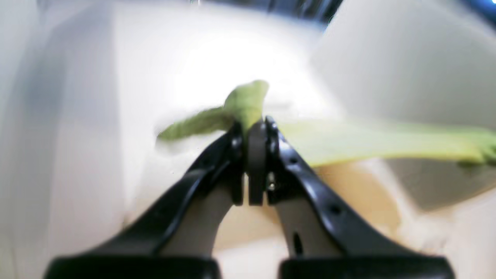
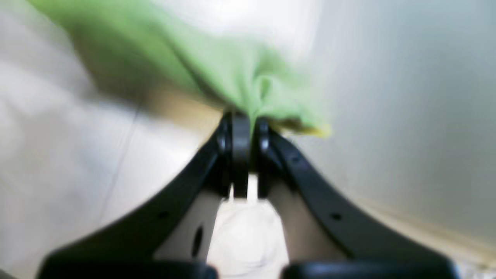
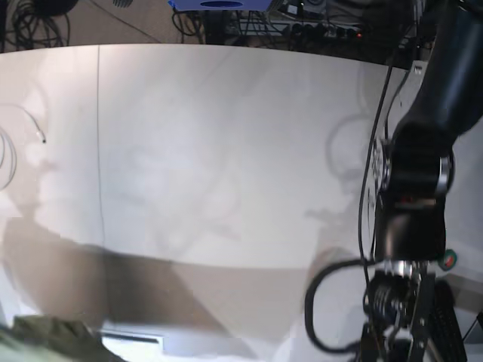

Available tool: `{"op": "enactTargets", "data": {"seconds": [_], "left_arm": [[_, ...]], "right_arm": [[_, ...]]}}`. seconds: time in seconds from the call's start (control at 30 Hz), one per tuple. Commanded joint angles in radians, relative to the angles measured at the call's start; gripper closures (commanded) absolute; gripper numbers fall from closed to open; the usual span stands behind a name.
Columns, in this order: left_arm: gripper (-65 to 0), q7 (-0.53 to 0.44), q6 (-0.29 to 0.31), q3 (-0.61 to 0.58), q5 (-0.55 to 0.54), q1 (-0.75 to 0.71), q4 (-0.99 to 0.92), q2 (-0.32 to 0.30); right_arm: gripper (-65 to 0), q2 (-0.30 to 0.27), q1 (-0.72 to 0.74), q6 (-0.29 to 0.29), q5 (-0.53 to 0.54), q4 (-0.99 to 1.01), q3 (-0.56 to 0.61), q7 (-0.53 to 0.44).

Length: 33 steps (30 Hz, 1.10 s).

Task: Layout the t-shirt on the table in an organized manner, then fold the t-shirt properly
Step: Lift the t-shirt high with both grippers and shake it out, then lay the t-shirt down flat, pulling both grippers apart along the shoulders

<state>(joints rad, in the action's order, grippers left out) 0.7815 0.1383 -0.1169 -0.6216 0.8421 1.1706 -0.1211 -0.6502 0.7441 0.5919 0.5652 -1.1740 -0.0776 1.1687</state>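
Left wrist view: the left gripper (image 1: pixel 255 128) has its jaws pressed together on a bunched fold of the t-shirt (image 1: pixel 248 102). A knob of green cloth sticks out past the tips. From the pinch a flat band of the same cloth runs off to the view's right, stretched and lifted above the pale surface below. The picture is smeared.

Right wrist view: the right gripper (image 2: pixel 246 122) is likewise clamped on the t-shirt (image 2: pixel 232 77), jaws together with a puckered corner caught between them. The cloth fans away up and to the view's left, casting a dark shadow on the surface beneath.

Base view: the table (image 3: pixel 226 136) shows bare white across most of the frame. Only a dark arm stands at the right side; neither gripper can be made out here. A scrap of olive cloth shows at the bottom left corner. It is likely the t-shirt (image 3: pixel 45 332), but too little shows to say how it lies.

Judgement: the shirt hangs between the two pinches, well on the near side of the table, its long axis running arm to arm. Each arm holds one end, so neither is nearer. Laying it out calls for both carrying it forward together, keeping the span taut, then lowering it flat.
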Motion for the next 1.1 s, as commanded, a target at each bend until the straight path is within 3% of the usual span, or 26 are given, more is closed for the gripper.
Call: {"op": "enactTargets", "data": {"seconds": [0.0,0.1,0.2,0.37,0.67,0.87,1.0,1.03,1.07], "left_arm": [[0.0,-0.027,0.007,0.001,-0.01,-0.014,0.075,-0.016],[0.0,-0.029,0.007,-0.007,-0.01,-0.24,0.188,-0.067],[0.0,-0.035,0.007,-0.007,-0.008,-0.41,0.19,-0.079],[0.0,-0.038,0.007,0.007,0.065,-0.587,0.187,-0.093],[0.0,-0.038,0.011,0.141,0.115,-0.749,0.188,-0.102],[0.0,-0.038,0.011,0.161,0.116,-0.794,0.188,-0.11],[0.0,-0.038,0.011,0.161,0.116,-0.794,0.188,-0.111],[0.0,-0.038,0.011,0.161,0.115,-0.792,0.188,-0.121],[0.0,-0.038,0.011,0.161,0.111,-0.792,0.188,-0.127]], "right_arm": [[0.0,0.01,-0.036,0.0,0.005,-0.025,-0.047,-0.006],[0.0,0.088,-0.251,0.0,0.003,-0.028,-0.147,-0.055],[0.0,0.146,-0.403,0.0,0.003,-0.007,-0.152,-0.16],[0.0,0.197,-0.512,0.0,0.003,0.111,-0.153,-0.246],[0.0,0.244,-0.63,0.0,0.006,0.13,-0.162,-0.264],[0.0,0.289,-0.659,0.0,0.011,0.125,-0.164,-0.258],[0.0,0.318,-0.659,0.0,0.016,0.113,-0.167,-0.186],[-0.5,0.329,-0.67,0.0,0.026,0.084,-0.187,-0.169],[-8.1,0.34,-0.697,0.0,0.048,0.044,-0.222,-0.157]]}}
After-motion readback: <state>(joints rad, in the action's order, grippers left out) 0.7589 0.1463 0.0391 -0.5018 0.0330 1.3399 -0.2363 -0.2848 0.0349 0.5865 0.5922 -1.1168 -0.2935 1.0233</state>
